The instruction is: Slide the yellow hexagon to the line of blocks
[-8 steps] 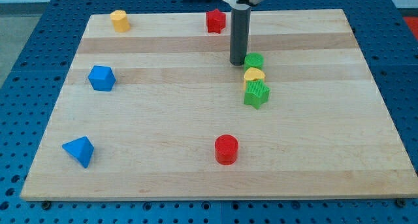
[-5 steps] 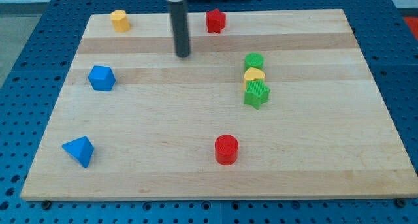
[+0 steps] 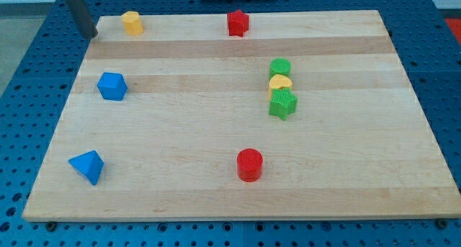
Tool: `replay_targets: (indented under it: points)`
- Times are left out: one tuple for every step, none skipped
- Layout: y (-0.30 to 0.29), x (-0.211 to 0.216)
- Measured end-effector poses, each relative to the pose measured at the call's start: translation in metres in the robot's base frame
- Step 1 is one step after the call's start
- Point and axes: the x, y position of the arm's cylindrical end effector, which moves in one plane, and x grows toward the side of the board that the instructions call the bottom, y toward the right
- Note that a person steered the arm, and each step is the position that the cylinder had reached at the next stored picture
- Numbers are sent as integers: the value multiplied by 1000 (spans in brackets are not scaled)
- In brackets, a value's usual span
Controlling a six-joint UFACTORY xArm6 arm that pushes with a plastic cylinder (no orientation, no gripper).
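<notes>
Camera view has my tip [image 3: 89, 34] sitting up at the view's top left, right at the corner edge of the wooden board [image 3: 216, 196]. It's just a bare rod, so no jaws to open or shut, and it isn't holding or touching any block. The nearest one is the yellow hexagon [image 3: 131, 21], just to the view's right of my tip with a clear gap between them, sitting close to the board's top edge.

The line of blocks is well apart from that, over on the view's right of centre: a green cylinder [image 3: 280, 67] on top, a yellow heart-ish block [image 3: 280, 83] in the middle, and a green star [image 3: 283, 103] at the bottom. All three look pressed together, running roughly top to bottom.

Other stuff on the board: a red star-looking block [image 3: 238, 21] near the top edge, a blue block [image 3: 112, 86] on the left side, a blue wedge-like block [image 3: 87, 165] at lower left, and a red cylinder [image 3: 250, 164] at bottom centre.
</notes>
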Motion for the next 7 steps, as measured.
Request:
replay_targets:
  points:
    - [12, -24]
    - [41, -25]
    - [74, -24]
    - [99, -20]
    - [124, -11]
    - [153, -1]
    - [177, 20]
